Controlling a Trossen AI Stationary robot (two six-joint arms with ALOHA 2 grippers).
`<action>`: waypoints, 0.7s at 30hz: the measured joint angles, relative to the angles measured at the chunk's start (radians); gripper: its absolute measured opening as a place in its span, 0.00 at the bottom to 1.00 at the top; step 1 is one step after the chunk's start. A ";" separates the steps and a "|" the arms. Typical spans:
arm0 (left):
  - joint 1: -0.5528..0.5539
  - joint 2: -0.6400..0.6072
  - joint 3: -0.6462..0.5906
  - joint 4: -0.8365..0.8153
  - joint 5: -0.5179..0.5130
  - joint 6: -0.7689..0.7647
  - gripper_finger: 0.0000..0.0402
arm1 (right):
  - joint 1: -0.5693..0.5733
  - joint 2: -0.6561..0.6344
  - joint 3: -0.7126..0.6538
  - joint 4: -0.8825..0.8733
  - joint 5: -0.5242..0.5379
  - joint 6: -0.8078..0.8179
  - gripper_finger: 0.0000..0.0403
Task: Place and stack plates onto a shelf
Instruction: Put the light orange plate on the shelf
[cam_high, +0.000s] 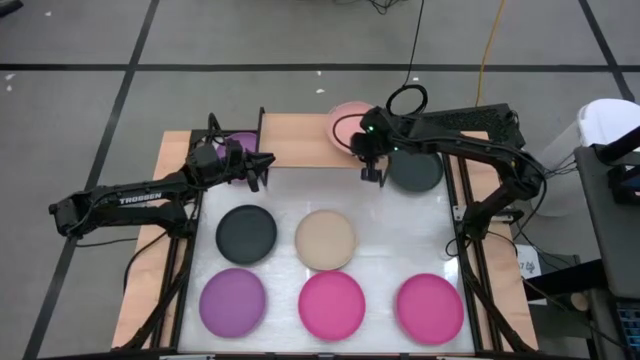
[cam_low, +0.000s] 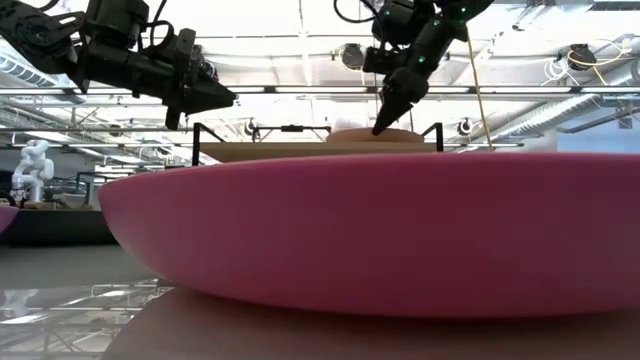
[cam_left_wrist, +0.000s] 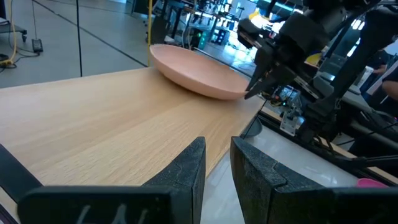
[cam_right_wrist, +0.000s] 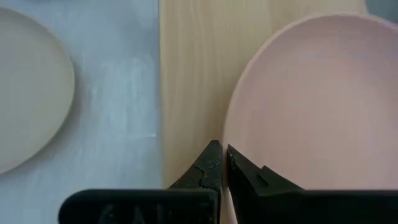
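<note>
A salmon pink plate (cam_high: 347, 124) lies on the light-wood shelf (cam_high: 300, 140) at the table's far side, also visible in the left wrist view (cam_left_wrist: 193, 71). My right gripper (cam_right_wrist: 221, 154) is shut, slanting down, with its tips at that plate's near rim. My left gripper (cam_left_wrist: 217, 165) hovers level over the shelf's left end, narrowly open with nothing between its fingers. On the white table lie a black plate (cam_high: 247, 233), a beige plate (cam_high: 325, 240), a purple plate (cam_high: 232, 302) and two magenta pink plates (cam_high: 332, 305) (cam_high: 430, 308). My right gripper has its shut fingertips (cam_left_wrist: 249, 93) at the salmon plate's near rim (cam_right_wrist: 231, 134), slanting down from the table's right. I cannot tell whether they touch the rim. The plate lies flat on the shelf.
Another purple plate (cam_high: 241, 143) shows partly behind my left gripper at the far left. A dark plate (cam_high: 415, 172) lies partly hidden under my right arm. In the low view, the near magenta plate (cam_low: 380, 235) blocks most of the table.
</note>
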 joint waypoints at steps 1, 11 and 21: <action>0.000 0.000 0.000 0.000 0.000 0.000 0.20 | 0.002 0.000 0.000 -0.012 0.001 0.000 0.00; 0.000 0.000 0.000 0.000 0.000 0.004 0.20 | 0.013 -0.001 -0.007 -0.020 0.000 0.010 0.00; 0.000 0.000 0.000 0.000 0.000 0.004 0.20 | 0.034 -0.019 -0.012 -0.017 -0.032 0.030 0.26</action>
